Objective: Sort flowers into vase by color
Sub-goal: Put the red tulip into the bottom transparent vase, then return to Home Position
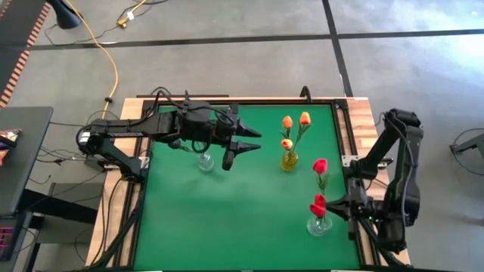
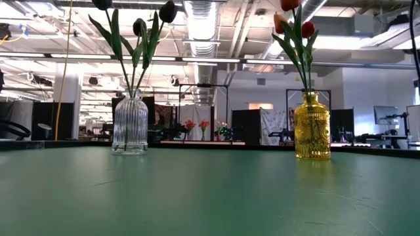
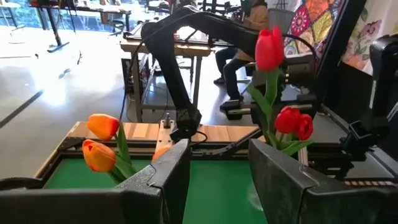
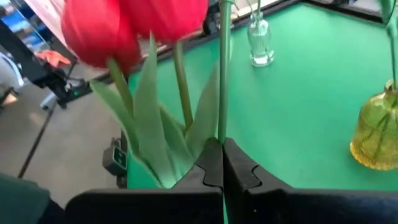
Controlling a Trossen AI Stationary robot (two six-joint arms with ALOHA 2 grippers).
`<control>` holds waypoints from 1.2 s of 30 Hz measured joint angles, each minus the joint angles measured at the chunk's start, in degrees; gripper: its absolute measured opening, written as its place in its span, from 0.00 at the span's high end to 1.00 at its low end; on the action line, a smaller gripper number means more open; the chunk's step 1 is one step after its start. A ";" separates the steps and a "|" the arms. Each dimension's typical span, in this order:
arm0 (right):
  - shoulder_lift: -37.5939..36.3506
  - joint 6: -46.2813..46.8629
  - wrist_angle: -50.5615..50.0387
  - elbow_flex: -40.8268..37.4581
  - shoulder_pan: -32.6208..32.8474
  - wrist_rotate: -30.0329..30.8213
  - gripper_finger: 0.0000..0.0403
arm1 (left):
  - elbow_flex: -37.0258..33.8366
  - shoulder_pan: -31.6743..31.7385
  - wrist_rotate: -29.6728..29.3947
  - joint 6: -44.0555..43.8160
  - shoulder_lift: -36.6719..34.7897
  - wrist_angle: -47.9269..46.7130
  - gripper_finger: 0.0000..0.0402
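Left gripper (image 1: 240, 145) hangs over the green mat (image 1: 227, 211) just beside the clear ribbed vase (image 1: 205, 161), fingers (image 3: 171, 174) parted with nothing between them. Right gripper (image 1: 335, 205) sits at the mat's right edge by a second clear vase (image 1: 318, 224), jaws pressed together; the right wrist view shows a thin green stem (image 4: 224, 74) rising from where the fingertips meet, whether pinched I cannot tell. The overhead view mostly hides the black tulips (image 2: 138, 26) under the left arm; only the low view shows them clearly, standing in the ribbed vase. The low view shows the yellow vase (image 2: 311, 126) holding the orange tulips (image 1: 295, 125), but not the red ones. Red tulips (image 1: 318, 204): two heads low at the right-hand vase, one (image 1: 321, 165) taller, seen from overhead and the left wrist.
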 joint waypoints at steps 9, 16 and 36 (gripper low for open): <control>3.48 3.23 -1.35 0.00 0.24 -3.22 0.96 | 0.00 0.00 0.21 -0.17 0.02 -2.07 0.62; 2.96 4.21 -0.90 0.00 0.24 -7.45 0.88 | 0.00 0.02 -0.71 -0.17 0.02 -2.04 0.62; -2.95 4.37 0.26 0.00 0.24 -22.29 0.82 | 0.00 1.54 -0.32 0.50 0.02 -2.02 0.62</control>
